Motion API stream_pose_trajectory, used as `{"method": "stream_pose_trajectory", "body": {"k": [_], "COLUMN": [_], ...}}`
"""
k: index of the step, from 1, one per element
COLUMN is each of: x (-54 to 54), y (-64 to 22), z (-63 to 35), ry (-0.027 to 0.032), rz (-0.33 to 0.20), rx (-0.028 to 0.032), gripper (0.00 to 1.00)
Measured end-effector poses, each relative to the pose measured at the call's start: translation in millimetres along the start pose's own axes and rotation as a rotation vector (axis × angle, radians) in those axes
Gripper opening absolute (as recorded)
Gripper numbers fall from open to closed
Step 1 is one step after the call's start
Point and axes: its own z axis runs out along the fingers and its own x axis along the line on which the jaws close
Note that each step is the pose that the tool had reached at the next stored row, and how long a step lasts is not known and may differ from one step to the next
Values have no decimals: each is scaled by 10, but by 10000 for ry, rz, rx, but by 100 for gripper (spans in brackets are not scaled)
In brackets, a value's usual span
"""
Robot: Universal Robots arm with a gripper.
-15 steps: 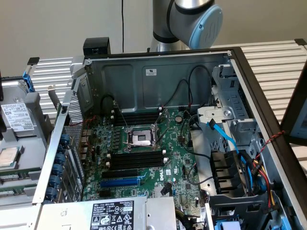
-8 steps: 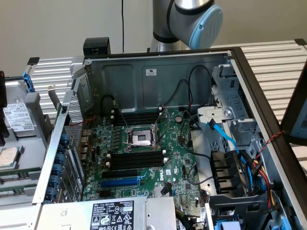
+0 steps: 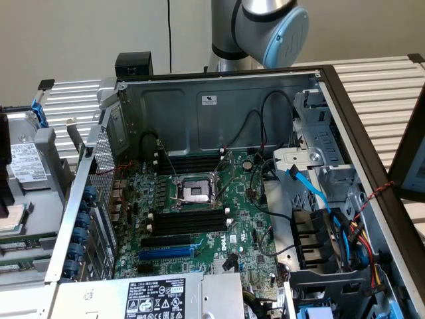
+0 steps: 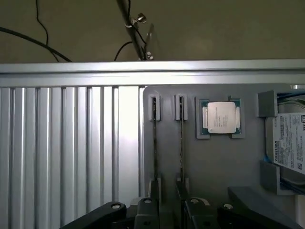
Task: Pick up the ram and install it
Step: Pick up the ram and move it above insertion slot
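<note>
While slightly apart, tool [image 4: 171,215] close to one end of ram [image 4: 181,143] in gray holder [image 4: 214,162]

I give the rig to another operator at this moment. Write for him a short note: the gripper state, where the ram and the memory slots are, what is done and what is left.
Gripper: open, holding nothing, poised over the gray parts tray.
Ram: the ram and a second stick stand on edge in the tray's holders, beside the CPU and the hard drive.
Slots: the black memory slots on the motherboard are empty.
Done: the gripper is brought over the sticks; nothing is grasped.
Left: the whole pick-up and the installation.
</note>
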Motion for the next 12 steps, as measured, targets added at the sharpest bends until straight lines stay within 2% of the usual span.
{"method": "stream_pose_trajectory", "body": {"k": [8, 12], "x": [18, 16], "y": [-12, -17], "z": [138, 191], "ry": [-11, -37], "rz": [4, 4], "rx": [95, 153], "gripper": [28, 28]}}
